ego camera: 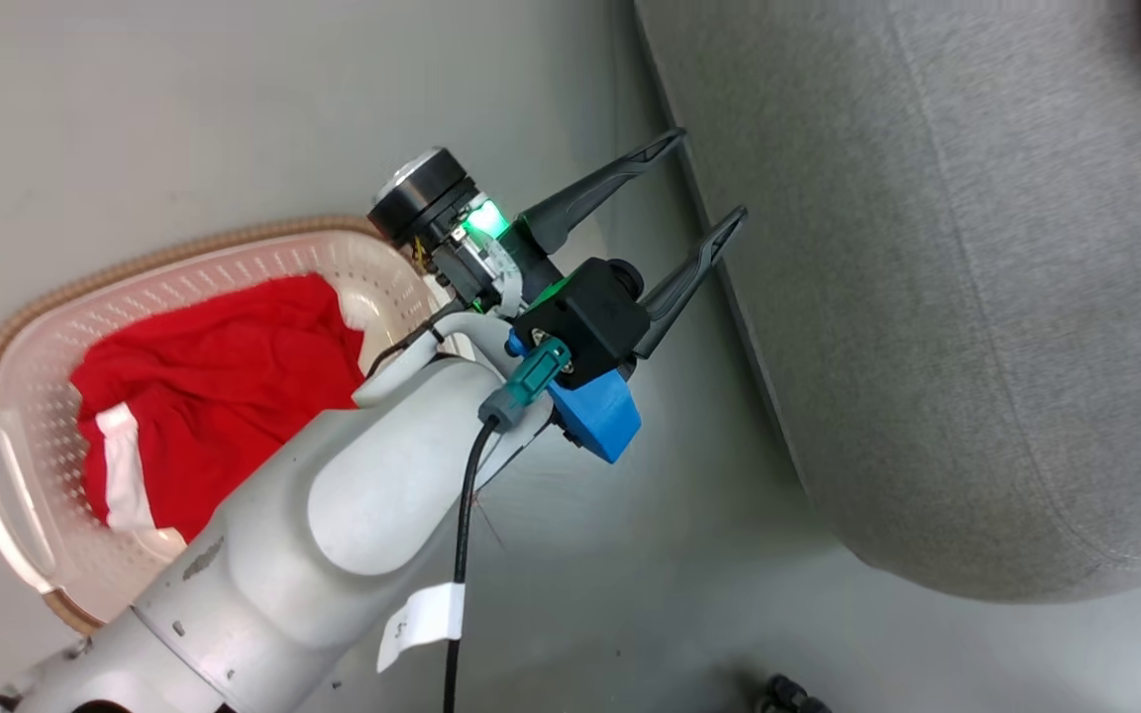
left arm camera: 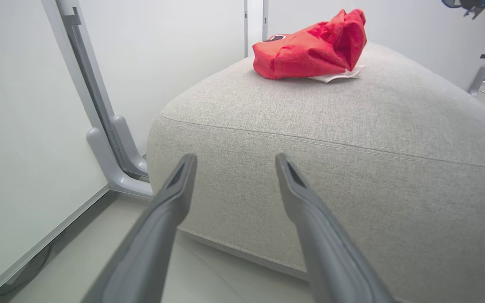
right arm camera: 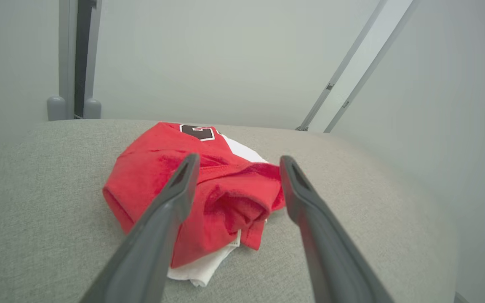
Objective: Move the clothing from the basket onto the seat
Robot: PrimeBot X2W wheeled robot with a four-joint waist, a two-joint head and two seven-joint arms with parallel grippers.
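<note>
The logo shirt (right arm camera: 230, 202) lies on the seat (right arm camera: 352, 219) in front of the spread, empty right pincer (right arm camera: 238, 160), while the striped shirt (ego camera: 214, 386) sits in the basket (ego camera: 36, 347) behind the spread left pincer (ego camera: 709, 173), probably the nearer arm, which points seatward.

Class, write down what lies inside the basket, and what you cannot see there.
A red garment with a white stripe lies inside the basket. The robot's arm covers part of the basket, and the garment hides the bottom, so anything underneath cannot be seen.
</note>
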